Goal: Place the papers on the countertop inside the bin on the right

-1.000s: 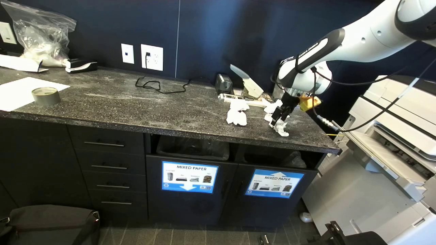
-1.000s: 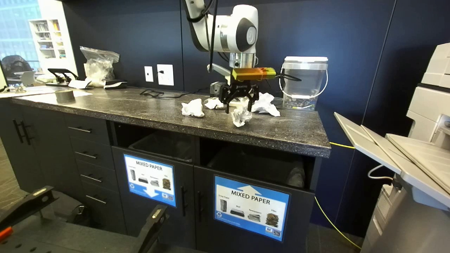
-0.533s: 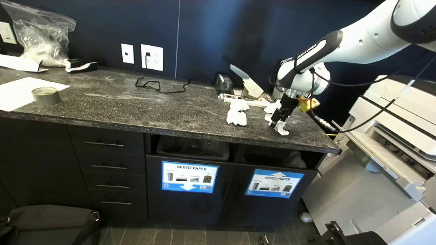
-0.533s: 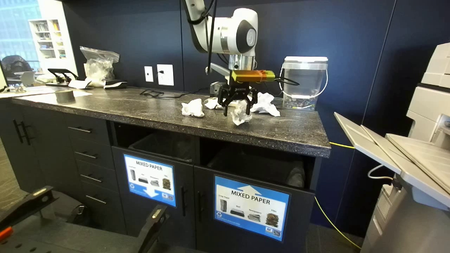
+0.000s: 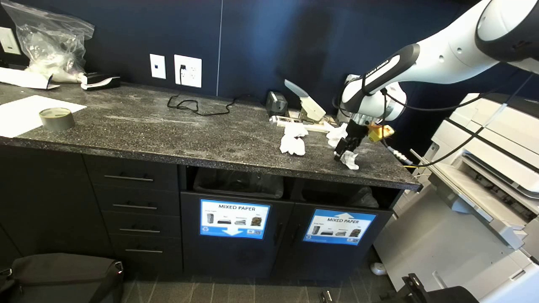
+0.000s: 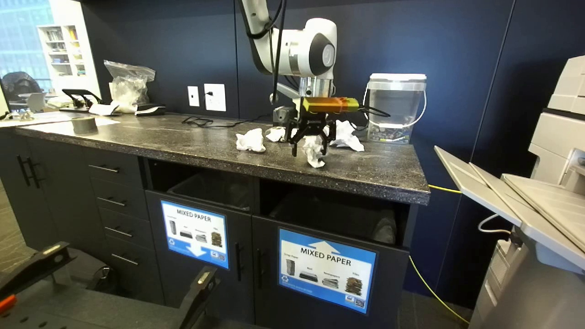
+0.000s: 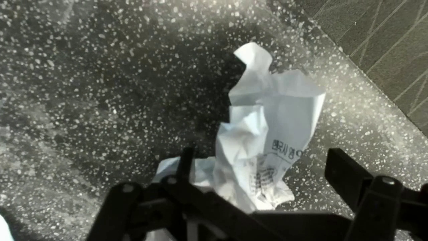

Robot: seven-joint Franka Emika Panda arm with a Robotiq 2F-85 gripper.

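Observation:
A crumpled white paper with printed text lies on the speckled countertop near its front edge. My gripper is open just above it, with the paper between the fingers. One finger overlaps a paper flap in the wrist view; I cannot tell whether it touches. In an exterior view the gripper is low over this paper. More crumpled papers lie to the left, behind, and behind right. The right bin is under the countertop, its slot below the gripper, with a blue-bordered label.
A translucent tub stands at the back right. A paper cutter and dark box sit behind the papers. A twin bin is left of the right bin. A printer stands beyond the countertop's right end.
My gripper has lowered and moved slightly toward the countertop's front edge, staying open. The paper between its fingers has shifted and turned slightly toward the front. The other papers have not moved.

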